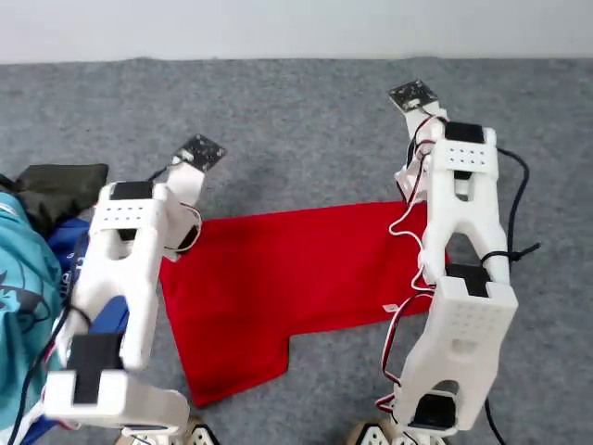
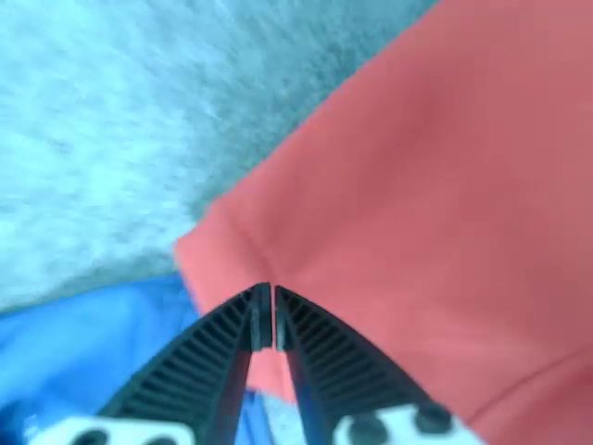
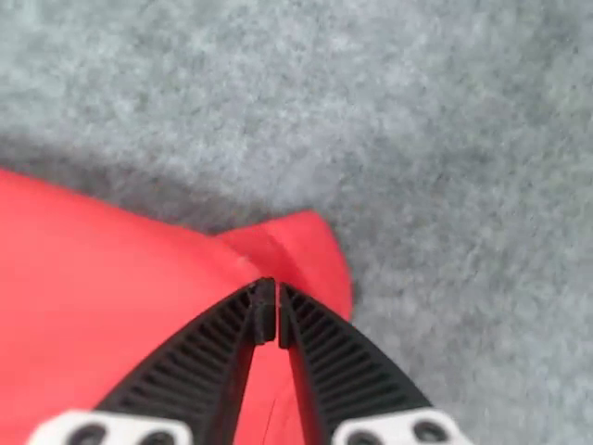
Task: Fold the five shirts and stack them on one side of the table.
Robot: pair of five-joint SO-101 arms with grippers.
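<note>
Currently I see the red shirt (image 1: 278, 278) lying flat on the grey table (image 1: 296, 120), and I take it as my reference for everything else. It is spread wide between the two arms, and one flap of it sticks out toward the arm bases.

The left gripper (image 2: 265, 311) is at the left far corner of the red shirt. Its two black ribbed fingers (image 2: 208, 357) are pressed together with no gap between the tips. The tips sit on the cloth, where a small crease runs up to them, so I judge that it is pinching the corner of the red shirt.

The right gripper (image 3: 269, 306) is at the right far corner of the red shirt. Its fingers (image 3: 334, 357) are also pressed together. The cloth makes a little raised fold just at the tips, so I judge that this one is pinching the red shirt too.

To the left of the red shirt there is a heap of other shirts. The blue shirt (image 1: 69, 241) is just beside the red shirt's left edge and goes a little under its corner. The teal shirt (image 1: 18, 287) is farther left, and the dark green shirt (image 1: 56, 185) lies left and farther back.
</note>
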